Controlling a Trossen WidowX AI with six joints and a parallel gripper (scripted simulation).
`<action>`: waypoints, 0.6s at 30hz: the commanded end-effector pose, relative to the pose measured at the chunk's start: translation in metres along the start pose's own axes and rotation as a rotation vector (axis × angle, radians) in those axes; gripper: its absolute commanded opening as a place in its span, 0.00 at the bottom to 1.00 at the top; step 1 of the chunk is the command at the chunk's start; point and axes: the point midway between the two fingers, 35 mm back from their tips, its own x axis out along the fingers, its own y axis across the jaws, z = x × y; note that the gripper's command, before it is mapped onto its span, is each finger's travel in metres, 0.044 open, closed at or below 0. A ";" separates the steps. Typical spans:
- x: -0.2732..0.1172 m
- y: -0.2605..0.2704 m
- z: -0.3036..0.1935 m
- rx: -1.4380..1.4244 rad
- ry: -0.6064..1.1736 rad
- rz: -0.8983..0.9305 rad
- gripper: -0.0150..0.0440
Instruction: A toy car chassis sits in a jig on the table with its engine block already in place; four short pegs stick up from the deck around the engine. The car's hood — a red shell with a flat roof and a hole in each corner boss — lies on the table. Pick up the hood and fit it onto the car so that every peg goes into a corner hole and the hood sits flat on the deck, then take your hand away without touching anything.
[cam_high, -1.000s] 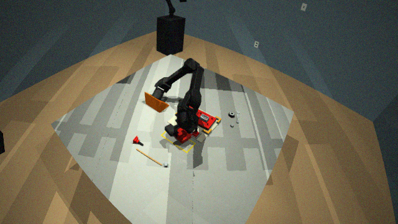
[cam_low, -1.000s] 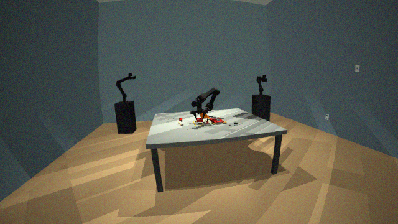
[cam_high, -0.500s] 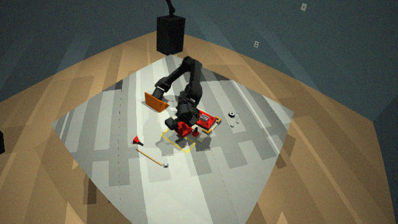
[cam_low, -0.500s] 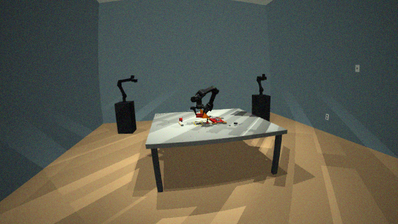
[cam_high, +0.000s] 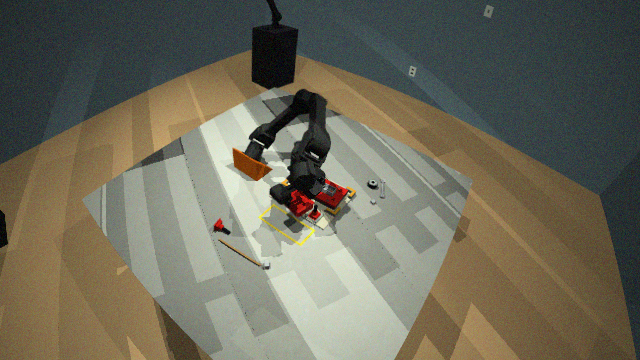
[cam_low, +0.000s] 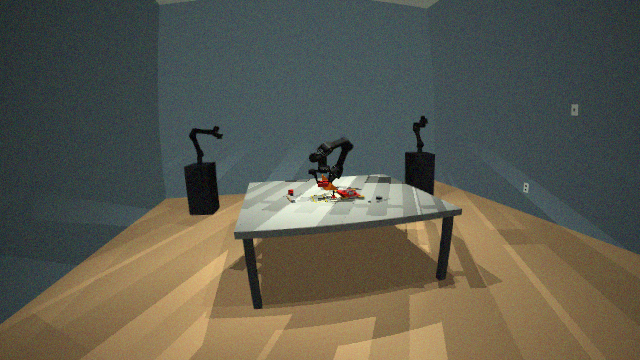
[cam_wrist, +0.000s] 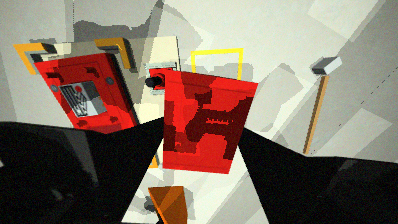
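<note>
The red hood is off the table, flat roof toward the wrist camera. My gripper is shut on it, with one black finger on each side. The red chassis sits in the jig, beside the held hood; it is left of the hood in the wrist view. The grey engine block is in its deck. Small grey round marks show around the engine, but the peg heights cannot be told. The near end of the chassis is hidden by a finger in the wrist view.
The cream jig base has orange corner brackets and bears a red piece with a black knob. A yellow outline lies beside it. A hammer, an orange panel and a wheel are around.
</note>
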 end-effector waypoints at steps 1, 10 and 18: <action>-0.005 0.023 0.003 -0.032 -0.010 -0.005 0.25; -0.007 0.070 0.003 -0.098 -0.012 -0.008 0.25; -0.008 0.112 -0.002 -0.158 -0.013 -0.006 0.25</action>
